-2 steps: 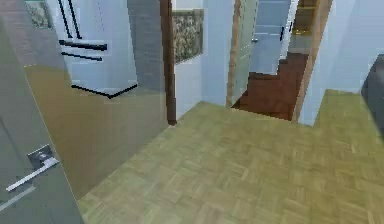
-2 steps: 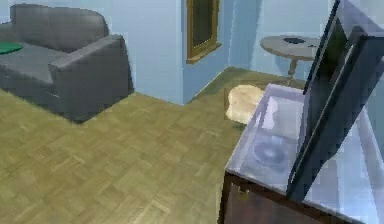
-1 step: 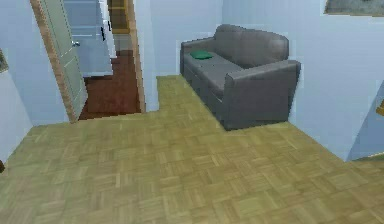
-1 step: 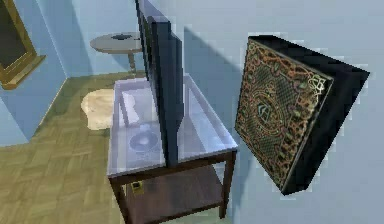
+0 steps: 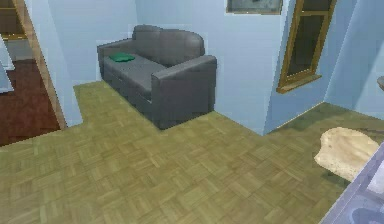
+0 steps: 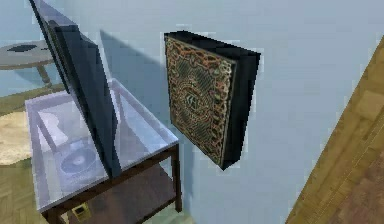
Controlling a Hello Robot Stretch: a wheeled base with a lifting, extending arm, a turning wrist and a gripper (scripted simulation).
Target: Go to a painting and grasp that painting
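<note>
wood floor: parquet, blue walls
painting: one, dark, on wall
framed picture: one
sofa: one, grey
glass table: one
gripper: i cannot tell its state

Dark grey sofa, pale blue walls, olive parquet floor, black-edged painting with ornate brown pattern

dark grey upholstered sofa: 1 | green flat cushion: 1 | brown wood-framed window: 1 | black-edged ornate patterned painting: 1 | thin dark flat television: 1 | glass-topped wooden stand: 1
</note>
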